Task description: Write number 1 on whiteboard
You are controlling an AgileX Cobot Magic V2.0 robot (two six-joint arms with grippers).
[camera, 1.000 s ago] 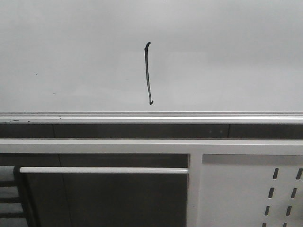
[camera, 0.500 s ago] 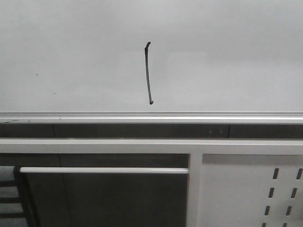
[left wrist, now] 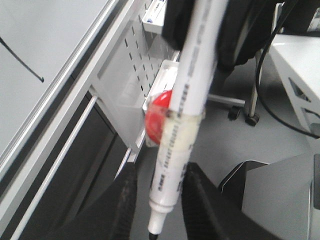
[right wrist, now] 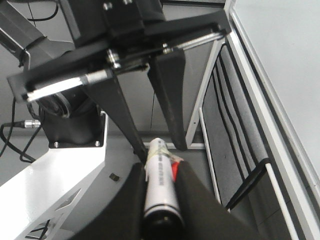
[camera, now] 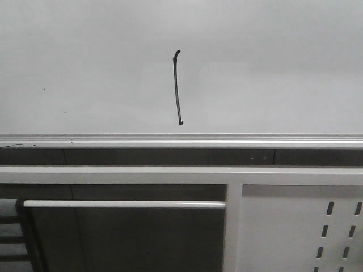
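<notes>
**Stroke on the board, one marker between the two pincers**

Containers first: in the left wrist view a small white bin (left wrist: 159, 107) hangs on the white perforated panel (left wrist: 131, 60), with something red and round (left wrist: 159, 119) at its front edge; what else it holds cannot be made out. A second little tray (left wrist: 153, 16) farther along the panel has a white and blue item in it, too blurred to name.

The number 1 (camera: 178, 88) is a thin black stroke, tall and nearly vertical, leaning slightly, with a tiny hook at its upper end and another at its lower end. It sits on the whiteboard (camera: 272, 68), a little left of the middle of the front view, its lower hook close above the silver frame edge (camera: 181, 140). The board is smooth, glossy and grey-white (a few small dark specks lie well to the left of the stroke). Below the frame run a dark gap, a white rail (camera: 113, 174) and a thinner white bar (camera: 125, 204).

The left pincer (left wrist: 156, 197) is closed narrowly on a white marker (left wrist: 185, 107), whose uncapped dark tip sticks out between the fingers (left wrist: 125, 205); a band of pale tape wraps its barrel. The right pincer (right wrist: 161, 192) likewise grips the same marker (right wrist: 159, 180), seen end-on, with the board's edge off to one side
</notes>
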